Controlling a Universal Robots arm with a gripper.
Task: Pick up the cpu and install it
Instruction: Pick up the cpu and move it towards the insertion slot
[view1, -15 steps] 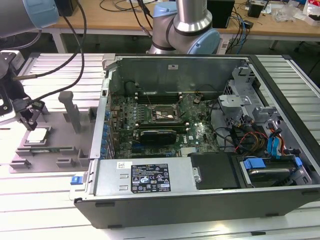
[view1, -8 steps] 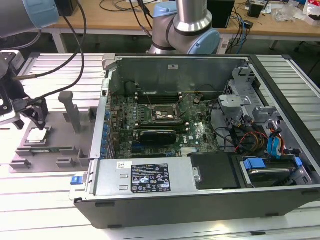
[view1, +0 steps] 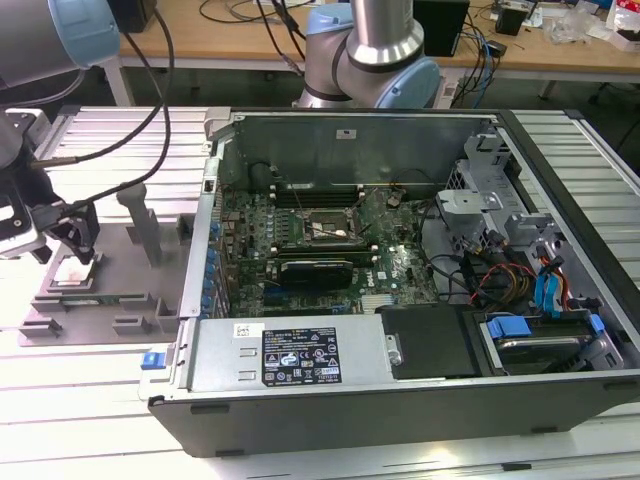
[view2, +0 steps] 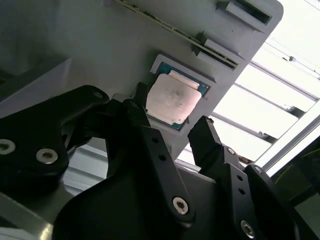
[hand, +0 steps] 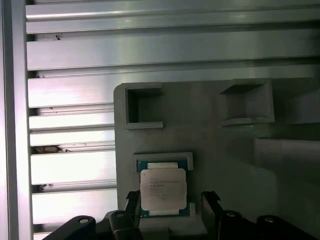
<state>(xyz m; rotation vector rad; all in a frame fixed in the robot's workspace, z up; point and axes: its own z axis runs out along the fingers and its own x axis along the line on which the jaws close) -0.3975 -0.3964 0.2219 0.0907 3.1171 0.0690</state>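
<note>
Fingers (view2: 212, 145) apart, astride cpu (view2: 172, 100) (txt illegible)

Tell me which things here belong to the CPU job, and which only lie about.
Job: cpu in the grey tray; open gripper, one finger on either side of it; socket in the computer case.
Lying about: black card, cables, drive.

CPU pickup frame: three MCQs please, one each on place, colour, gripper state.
1. Where is the cpu?
A) in the motherboard socket
B) in a recess of the grey tray
C) lifted off everything

2. What colour is its top?
A) pale silvery
B) black
C) red

3. The gripper is:
A) shut on the cpu
B) open, fingers flanking the cpu
C) shut and empty

Answers:
1 B, both wrist views show it seated in the tray's recess.
2 A, its metal top is pale.
3 B, the fingers stand apart on either side of it.
</note>
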